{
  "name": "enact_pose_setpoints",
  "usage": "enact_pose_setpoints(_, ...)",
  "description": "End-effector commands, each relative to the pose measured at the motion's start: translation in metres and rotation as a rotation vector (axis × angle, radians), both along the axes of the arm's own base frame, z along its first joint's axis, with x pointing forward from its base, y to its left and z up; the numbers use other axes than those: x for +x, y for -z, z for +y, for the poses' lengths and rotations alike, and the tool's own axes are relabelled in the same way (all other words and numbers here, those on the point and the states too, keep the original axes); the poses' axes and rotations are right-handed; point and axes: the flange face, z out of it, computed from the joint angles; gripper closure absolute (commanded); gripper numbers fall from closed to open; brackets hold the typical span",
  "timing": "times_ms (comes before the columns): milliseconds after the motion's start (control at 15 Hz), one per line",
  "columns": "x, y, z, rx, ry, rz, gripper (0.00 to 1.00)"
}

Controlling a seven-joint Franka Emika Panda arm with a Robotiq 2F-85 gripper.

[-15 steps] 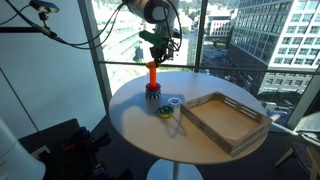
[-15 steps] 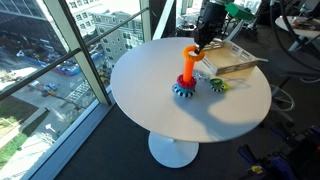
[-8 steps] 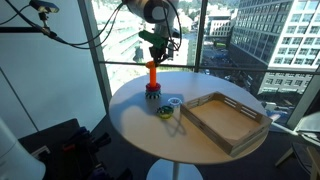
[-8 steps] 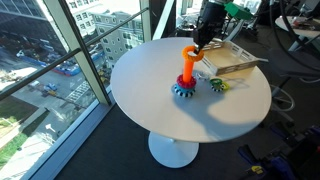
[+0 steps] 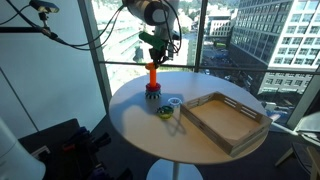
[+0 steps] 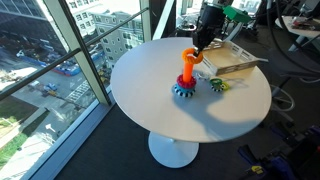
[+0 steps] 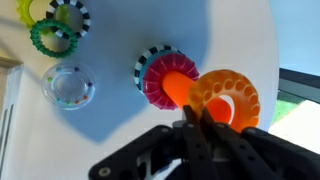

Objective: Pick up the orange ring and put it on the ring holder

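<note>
The ring holder is an orange-red peg on a round base with red and striped discs. It stands on the round white table in both exterior views. My gripper is shut on the rim of the orange ring. The ring hangs over the top of the peg in the wrist view. In both exterior views the orange ring sits at the peg's top, under the gripper. I cannot tell if it touches the peg.
A large wooden tray lies on the table beside the holder. Green, yellow and striped rings and a clear ring lie between tray and holder. Windows stand close behind the table.
</note>
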Motion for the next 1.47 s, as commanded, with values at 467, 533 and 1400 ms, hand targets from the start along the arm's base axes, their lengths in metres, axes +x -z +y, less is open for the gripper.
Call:
enact_pose_setpoints(467,0.0119,0.0027,-0.003,0.023,-0.008,0.02,0.66)
enact_pose_setpoints(533,0.012,0.0029,-0.003,0.023,-0.009,0.021,0.59)
enact_pose_setpoints(1400,0.0118,-0.0008,-0.0043,0.008,0.002,0.007,0.0)
